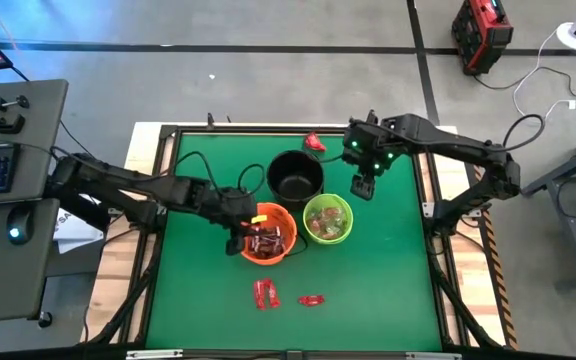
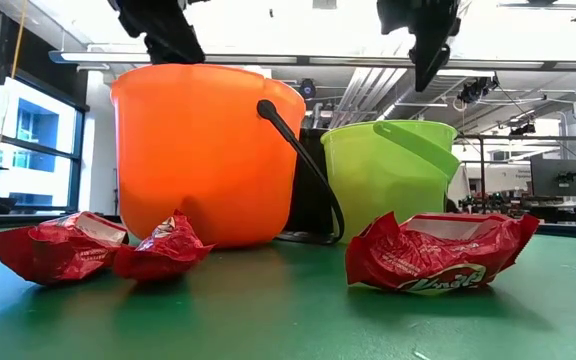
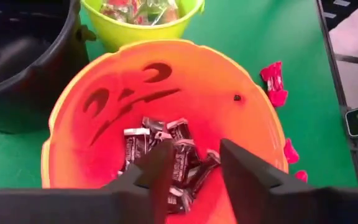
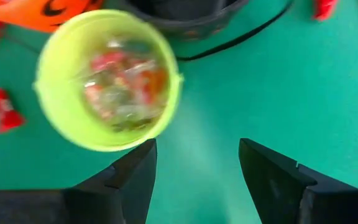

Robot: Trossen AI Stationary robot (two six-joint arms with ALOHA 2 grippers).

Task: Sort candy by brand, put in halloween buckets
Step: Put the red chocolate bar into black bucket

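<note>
Left gripper [image 3: 191,163]: poised over the orange bucket [image 1: 269,232], centre of the high view; fingers parted narrowly with nothing seen between them, placed as for a drop into the pail.
Orange bucket contents: dark brown and silver candy [image 3: 166,146] piled at the bottom, one brand kept together.
Right gripper [image 4: 194,171]: hung over bare mat just beside the lime green bucket [image 1: 328,219]; fingers spread wide, nothing held.
Lime green bucket contents: pale and reddish wrappers, blurred.
Black bucket [image 1: 295,175]: touching the other two, upper centre; contents not made out.
Unsorted candy: red pieces [image 1: 266,293] on the mat at lower centre, one red piece [image 1: 314,142] near the top edge; judged next to be sorted.
Surface: green mat [image 1: 388,280] in a dark frame.
Room: grey floor, a desk with keyboard at the left, cables at the upper right.
</note>
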